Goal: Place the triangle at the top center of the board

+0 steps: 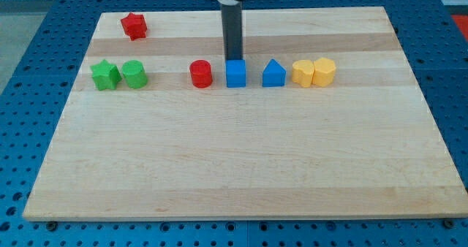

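The blue triangle block [273,73] sits on the wooden board [241,159] a little right of centre, in the upper part. A blue cube [235,74] stands just to its left. My tip [233,59] comes down from the view's top and ends right at the top edge of the blue cube, to the upper left of the triangle. I cannot tell whether the tip touches the cube.
A red cylinder [201,74] is left of the cube. Two yellow blocks [303,73] [325,71] sit right of the triangle. A green star [105,74] and green cylinder [134,74] are at the left. A red star [134,25] is at the top left.
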`<state>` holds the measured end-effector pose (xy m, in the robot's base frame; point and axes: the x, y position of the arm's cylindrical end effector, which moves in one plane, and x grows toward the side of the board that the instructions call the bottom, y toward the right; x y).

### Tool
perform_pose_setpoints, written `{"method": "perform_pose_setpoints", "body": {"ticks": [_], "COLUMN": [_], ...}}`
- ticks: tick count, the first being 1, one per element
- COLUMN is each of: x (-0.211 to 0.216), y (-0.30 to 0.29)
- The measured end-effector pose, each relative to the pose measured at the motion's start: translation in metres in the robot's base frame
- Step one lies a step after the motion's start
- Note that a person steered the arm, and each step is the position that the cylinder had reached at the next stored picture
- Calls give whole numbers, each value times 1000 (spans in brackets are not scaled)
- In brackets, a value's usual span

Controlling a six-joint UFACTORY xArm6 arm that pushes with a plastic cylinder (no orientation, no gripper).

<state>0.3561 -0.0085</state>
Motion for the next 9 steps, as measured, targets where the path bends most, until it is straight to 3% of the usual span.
{"method": "perform_pose_setpoints", "body": {"ticks": [2, 3, 7, 9], "x": [56, 59, -26, -27], "y": [18, 46, 100, 85]}}
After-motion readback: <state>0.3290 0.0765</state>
